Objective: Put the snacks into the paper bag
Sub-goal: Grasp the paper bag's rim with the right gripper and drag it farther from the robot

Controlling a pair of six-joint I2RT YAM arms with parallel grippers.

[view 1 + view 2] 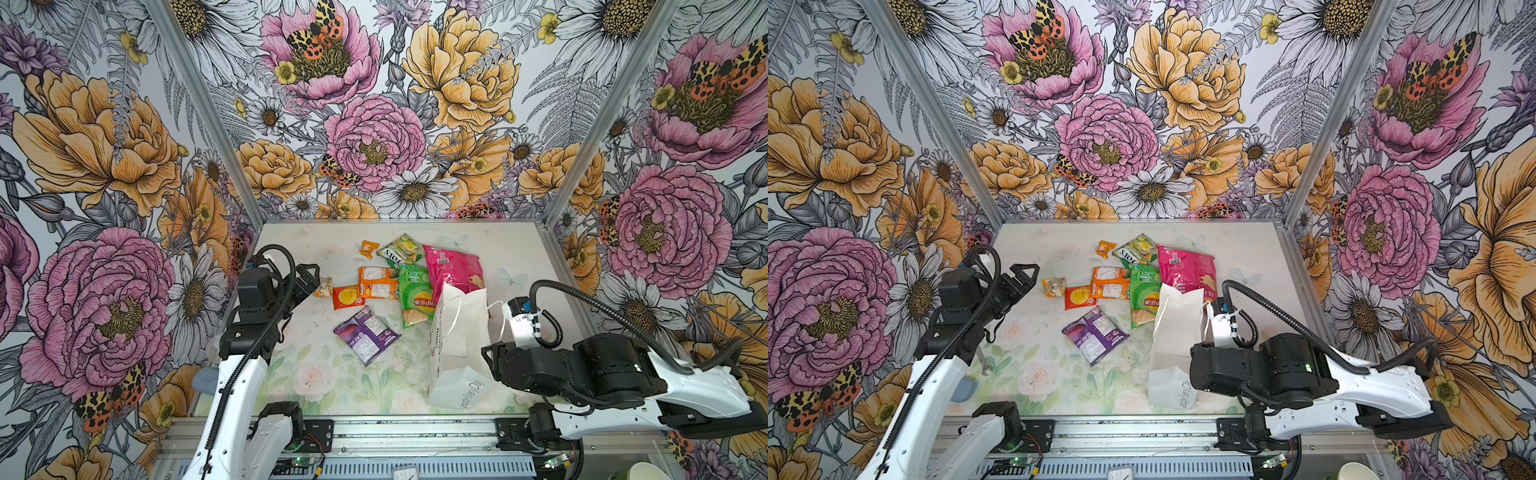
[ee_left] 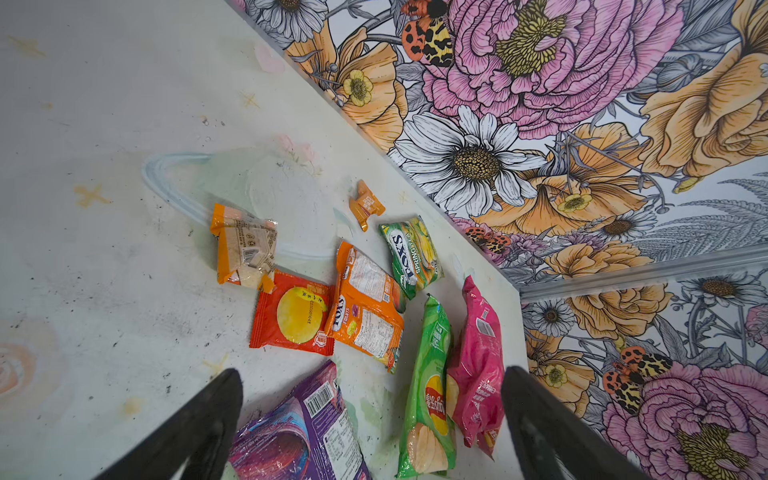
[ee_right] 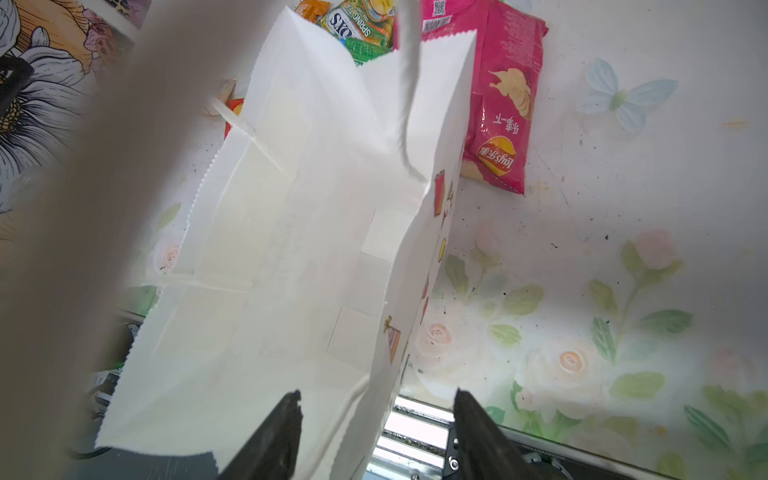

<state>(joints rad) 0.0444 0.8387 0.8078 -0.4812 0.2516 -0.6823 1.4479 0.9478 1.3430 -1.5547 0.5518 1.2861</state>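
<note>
The snacks lie loose on the table in both top views: a pink packet (image 1: 453, 266), green chips (image 1: 415, 299), a green-yellow FOX'S packet (image 1: 401, 249), an orange FOX'S packet (image 1: 376, 282), a red-orange packet (image 1: 347, 297), a purple packet (image 1: 365, 334), a tiny orange one (image 1: 368, 248) and a small orange-clear one (image 1: 324, 286). The white paper bag (image 1: 459, 332) stands upright at the front right, mouth open. My right gripper (image 3: 376, 395) straddles the bag's right wall (image 3: 411, 291) with its jaws apart. My left gripper (image 2: 370, 370) hangs open and empty, left of the small orange-clear packet.
The floral walls close in the table on three sides. A metal rail (image 1: 415, 432) runs along the front edge. A blue-grey object (image 1: 205, 380) lies at the front left beside my left arm. A paper cup (image 1: 646, 471) stands outside, at the bottom right.
</note>
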